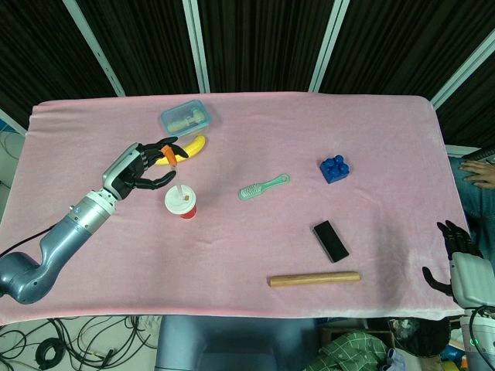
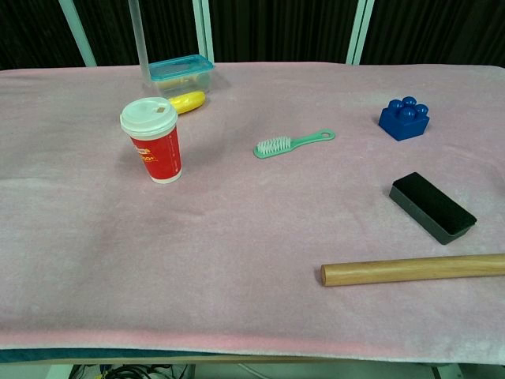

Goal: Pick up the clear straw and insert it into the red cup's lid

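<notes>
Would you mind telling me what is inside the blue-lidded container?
Through the container's clear walls, pale contents show, too blurred to identify. The straw crosses in front of its left edge.

— Where is the cup [image 2: 153,140] standing?
— It is standing left of the brush [image 2: 292,144], with the banana [image 2: 188,100] and box [image 2: 179,73] lying behind it.
— And the rod [image 2: 412,269]?
— It is lying in front of the eraser [image 2: 432,207], which is sitting before the toy brick [image 2: 404,118].
</notes>
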Controlling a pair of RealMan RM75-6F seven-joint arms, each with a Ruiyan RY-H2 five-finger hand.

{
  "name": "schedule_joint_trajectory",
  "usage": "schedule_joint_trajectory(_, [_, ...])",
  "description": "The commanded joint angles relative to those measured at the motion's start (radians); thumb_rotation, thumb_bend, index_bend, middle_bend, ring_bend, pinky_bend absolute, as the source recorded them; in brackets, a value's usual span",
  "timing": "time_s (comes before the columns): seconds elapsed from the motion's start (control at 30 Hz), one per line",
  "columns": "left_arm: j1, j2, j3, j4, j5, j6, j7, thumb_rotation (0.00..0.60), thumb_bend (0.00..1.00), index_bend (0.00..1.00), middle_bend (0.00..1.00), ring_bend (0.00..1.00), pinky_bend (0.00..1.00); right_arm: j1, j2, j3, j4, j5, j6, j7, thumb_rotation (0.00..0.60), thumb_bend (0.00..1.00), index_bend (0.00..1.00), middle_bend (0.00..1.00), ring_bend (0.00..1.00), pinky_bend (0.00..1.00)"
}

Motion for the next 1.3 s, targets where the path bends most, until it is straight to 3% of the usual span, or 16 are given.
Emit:
schedule_joint_trajectory(0.03, [-0.045, -0.016, 0.083, 0.080, 0.070, 0.068, -0.110, 0.600, 0.42, 0.64, 0.35, 0.04, 0.14, 0.000, 0.000, 0.001, 0.000, 0.000, 0.001, -0.001, 0.600, 0.24, 0.08, 0.03, 0.06, 0.18])
schedule_joint_trajectory(0.43, [-0.146, -0.035, 0.242, 0.208, 0.130, 0.191, -0.256, 0.600, 0.42, 0.64, 0.35, 0.04, 0.14, 0.000, 0.000, 0.001, 0.000, 0.000, -0.001, 0.001, 0.600, 0.24, 0.08, 0.03, 0.06, 0.18])
schedule_joint_trajectory(1.3, [-0.249, -0.065, 0.402, 0.284, 0.070, 0.267, -0.279, 0.600, 0.42, 0.64, 0.35, 0.04, 0.14, 0.000, -0.001, 0.001, 0.001, 0.002, -0.002, 0.001, 0.600, 0.24, 0.08, 0.03, 0.06, 0.18])
